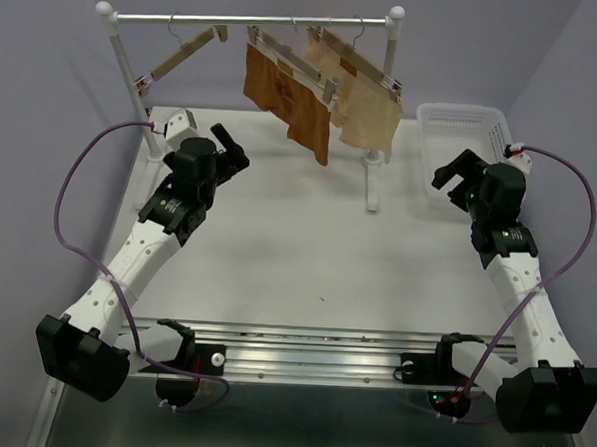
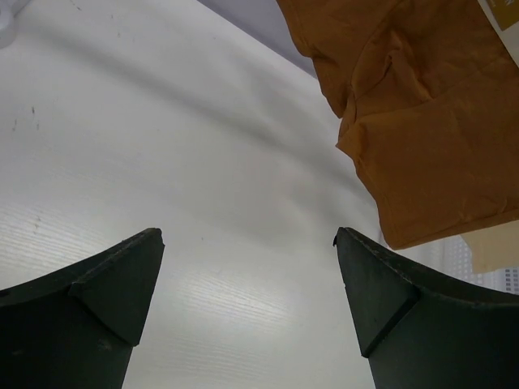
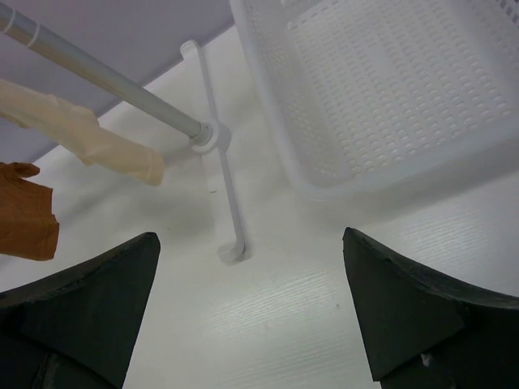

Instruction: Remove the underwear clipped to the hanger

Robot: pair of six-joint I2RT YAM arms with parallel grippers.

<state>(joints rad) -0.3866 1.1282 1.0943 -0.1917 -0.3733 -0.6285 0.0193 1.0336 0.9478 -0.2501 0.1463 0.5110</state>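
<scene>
The rust-brown underwear (image 1: 285,95) hangs clipped to a light-wood hanger (image 1: 287,55) on the white rack's rail, left of a cream garment (image 1: 369,112). My left gripper (image 1: 228,145) is open and empty, below and left of the underwear, apart from it. In the left wrist view the underwear (image 2: 430,121) fills the upper right, above and beyond the open left gripper (image 2: 247,239). My right gripper (image 1: 459,172) is open and empty beside the basket. In the right wrist view the right gripper (image 3: 251,239) is over the table, with a corner of the underwear (image 3: 24,215) at far left.
A white drying rack (image 1: 249,21) spans the back, its right foot (image 3: 223,203) on the table. An empty wooden hanger (image 1: 182,55) hangs tilted at the left. A white mesh basket (image 1: 428,140) sits at the right, also in the right wrist view (image 3: 276,121).
</scene>
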